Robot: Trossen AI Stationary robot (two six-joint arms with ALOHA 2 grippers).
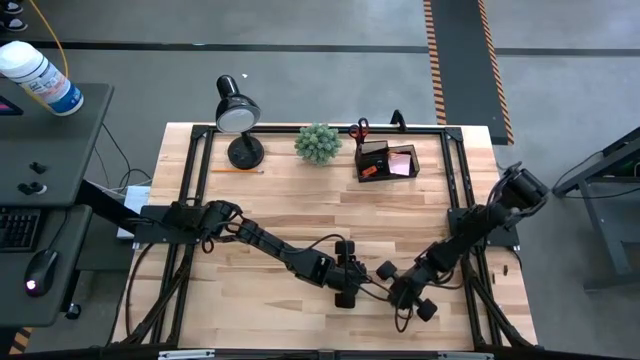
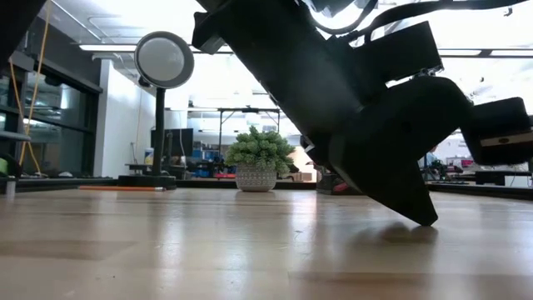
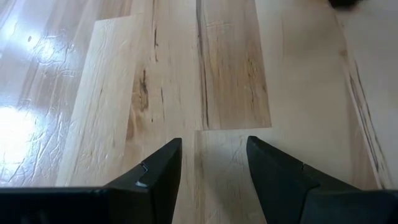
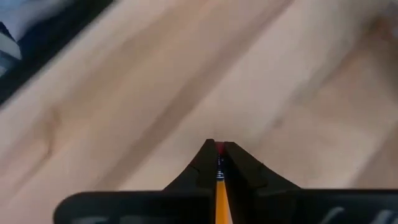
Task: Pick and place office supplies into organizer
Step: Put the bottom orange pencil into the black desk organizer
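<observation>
Clamped on a yellow pencil (image 4: 219, 193), my right claw (image 1: 392, 291) sits low over the worktop (image 1: 300, 215) near its front edge, right of centre; in the right wrist view the pencil runs up between the two dark fingers (image 4: 198, 169), its red eraser tip peeking out at their ends. My left claw (image 1: 352, 272) rests just beside it, also near the front edge, its fingers (image 3: 163, 167) apart over bare wood and nothing between them.

At the back edge, right of centre, stands the black organizer (image 1: 385, 161), with a pink sticky-note pad (image 1: 401, 163) in its right-hand compartment and something orange or red in the left one, though from above I cannot say quite what it is. Red-handled scissors (image 1: 360, 130) stand in its rear corner, handles up. A green plant ball (image 1: 318, 143) in a pale pot sits just left of the organizer, and a black desk lamp (image 1: 240, 118) stands near the back left corner. An orange pencil (image 1: 236, 170) lies flat on the wood by the lamp's base, well apart from both claws.
</observation>
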